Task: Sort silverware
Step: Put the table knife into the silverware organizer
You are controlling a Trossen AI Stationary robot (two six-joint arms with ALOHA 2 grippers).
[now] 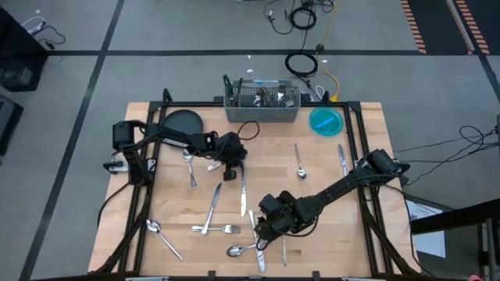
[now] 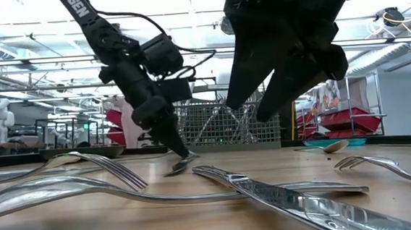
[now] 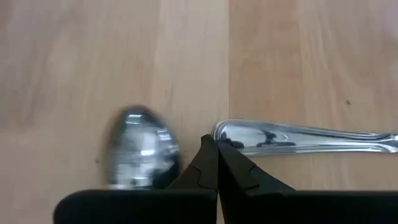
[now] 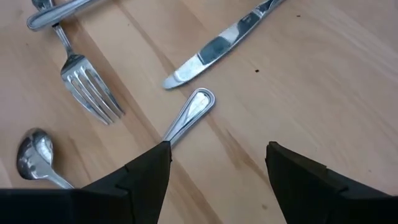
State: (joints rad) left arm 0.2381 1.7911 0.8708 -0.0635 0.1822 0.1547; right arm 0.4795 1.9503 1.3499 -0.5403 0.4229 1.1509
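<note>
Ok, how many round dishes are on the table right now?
2. A dark plate sits just left of the wire caddy at the table's back edge, and a blue dish sits just right of it. No other dish shows, and nothing looks hidden.

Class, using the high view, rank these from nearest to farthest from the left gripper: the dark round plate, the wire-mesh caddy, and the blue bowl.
Measured from the left gripper, shut at the table's middle:
1. Dark round plate, toward the back left.
2. Wire-mesh caddy, at the back edge, centre; farther than the plate, though not by much.
3. Blue bowl, at the back right, clearly farthest.
</note>
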